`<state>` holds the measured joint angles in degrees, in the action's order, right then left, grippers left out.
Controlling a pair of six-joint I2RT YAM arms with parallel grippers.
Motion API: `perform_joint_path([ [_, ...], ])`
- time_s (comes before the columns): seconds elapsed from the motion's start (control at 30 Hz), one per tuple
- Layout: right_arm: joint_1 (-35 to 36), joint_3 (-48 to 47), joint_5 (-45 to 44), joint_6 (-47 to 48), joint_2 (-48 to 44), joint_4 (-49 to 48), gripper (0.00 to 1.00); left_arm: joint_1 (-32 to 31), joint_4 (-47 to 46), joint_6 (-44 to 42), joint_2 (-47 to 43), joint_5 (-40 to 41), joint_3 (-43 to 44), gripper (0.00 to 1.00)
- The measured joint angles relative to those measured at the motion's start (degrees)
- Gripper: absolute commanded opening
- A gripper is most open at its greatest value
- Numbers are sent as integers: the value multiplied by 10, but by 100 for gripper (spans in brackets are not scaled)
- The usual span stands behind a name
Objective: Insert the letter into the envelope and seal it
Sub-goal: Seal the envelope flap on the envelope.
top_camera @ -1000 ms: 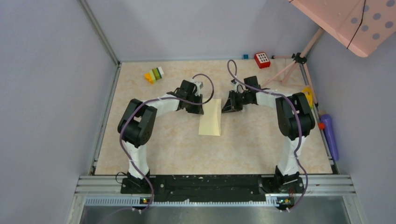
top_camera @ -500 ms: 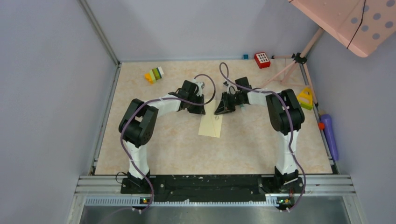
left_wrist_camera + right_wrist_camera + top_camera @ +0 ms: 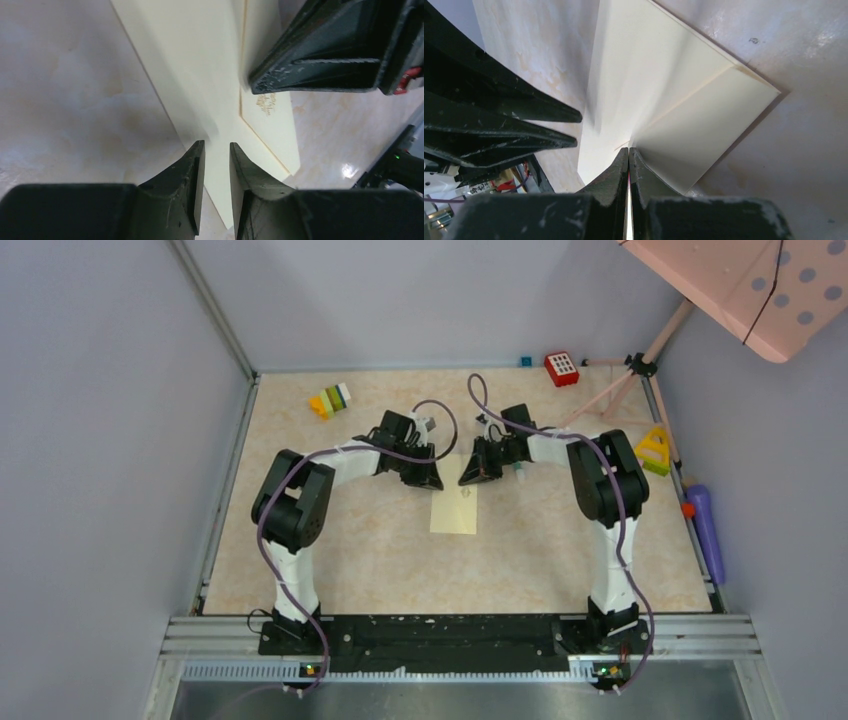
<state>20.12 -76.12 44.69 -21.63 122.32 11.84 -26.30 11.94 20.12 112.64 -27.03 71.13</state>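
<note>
The pale cream envelope [image 3: 455, 510] lies flat on the table, its small mark [image 3: 466, 492] facing up. My left gripper [image 3: 432, 480] is over its left edge, near the middle. In the left wrist view the jaws [image 3: 216, 152] are nearly shut, with a narrow gap and nothing between them, tips over the envelope [image 3: 200, 65]. My right gripper [image 3: 470, 474] is near the middle of the envelope. In the right wrist view it [image 3: 628, 150] is shut on the folded-over flap [image 3: 704, 130] of the envelope. The letter is hidden.
Coloured blocks [image 3: 331, 400] lie at the far left and a red keypad toy [image 3: 562, 368] at the far right. A tripod [image 3: 630, 368], a yellow triangle [image 3: 655, 450] and a purple object [image 3: 706, 525] line the right edge.
The right gripper has moved left onto the envelope's middle. The envelope now shows its mark, with the flap folded over. The left gripper barely shifted.
</note>
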Motion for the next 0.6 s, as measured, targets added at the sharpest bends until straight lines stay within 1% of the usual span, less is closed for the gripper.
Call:
perform_joint_path([
  [0.2, 0, -2, -2, 2, 1, 4, 0, 3, -1, 10, 0, -97, 1, 26],
  [0.37, 0, -6, -3, 4, 2, 10, 0, -5, -29, 35, 0, -165, 2, 22],
  [0.43, 1, -8, -3, 5, 3, 13, 0, -11, -36, 43, 4, -178, 7, 18],
  [0.6, 1, -9, -2, 5, 4, 13, 0, -30, -47, 58, 47, -187, 45, 0],
])
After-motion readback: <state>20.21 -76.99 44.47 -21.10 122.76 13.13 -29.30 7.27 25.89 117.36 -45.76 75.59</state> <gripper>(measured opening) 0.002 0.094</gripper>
